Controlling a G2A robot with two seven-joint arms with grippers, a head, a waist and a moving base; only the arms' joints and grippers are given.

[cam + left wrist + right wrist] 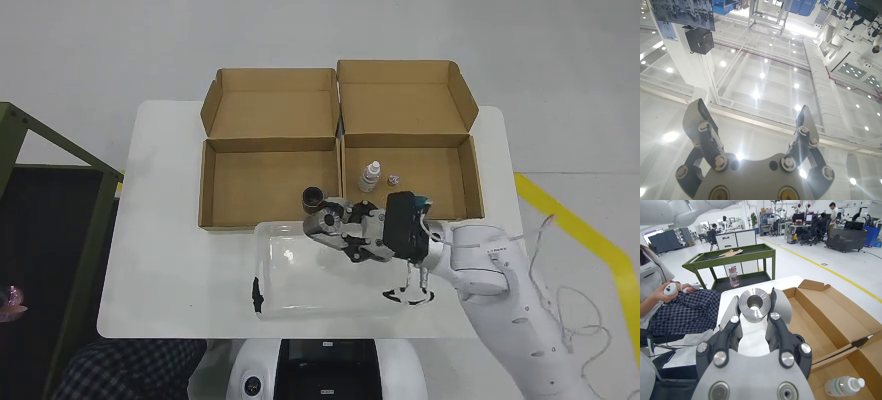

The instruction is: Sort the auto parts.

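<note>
My right gripper is shut on a shiny metal bushing with a round bore, held by its sides. In the top view the right gripper hangs over the front right corner of the left cardboard box. A dark ring part lies inside that corner. The right cardboard box holds a small white bottle and a small round part. My left gripper is open, holds nothing, and points up at the ceiling.
A clear plastic bin sits at the table's front edge. Both boxes have their lids folded back toward the far side. A green cart stands left of the table.
</note>
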